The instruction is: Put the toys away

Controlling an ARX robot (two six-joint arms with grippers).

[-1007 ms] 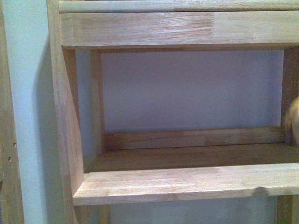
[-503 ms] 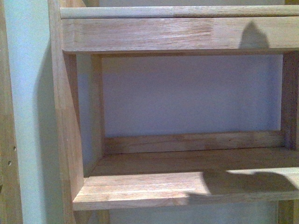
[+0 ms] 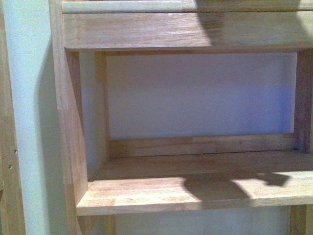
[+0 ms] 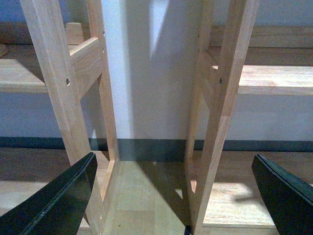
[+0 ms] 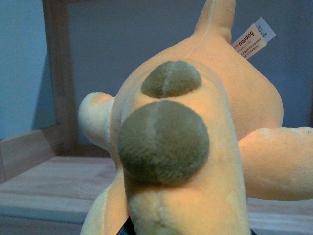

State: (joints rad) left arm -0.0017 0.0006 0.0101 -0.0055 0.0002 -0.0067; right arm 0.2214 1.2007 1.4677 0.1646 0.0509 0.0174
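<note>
The orange-yellow plush animal fills the right wrist view, with two brown round patches, stubby limbs and a white tag at its top. My right gripper is shut on it, and its fingers are almost wholly hidden under the plush. The plush hangs above a wooden shelf board. In the front view neither the plush nor any arm shows, only their shadows on the shelf board. My left gripper is open and empty, and its black fingers frame the shelf legs near the floor.
A wooden shelf unit with an open compartment and a pale back wall fills the front view. Two wooden uprights with a gap between them stand ahead of the left gripper, above a wooden floor.
The shadows on the shelf's front board and top rail have shifted left and grown. The orange blur at the right edge a second ago is gone from the front view.
</note>
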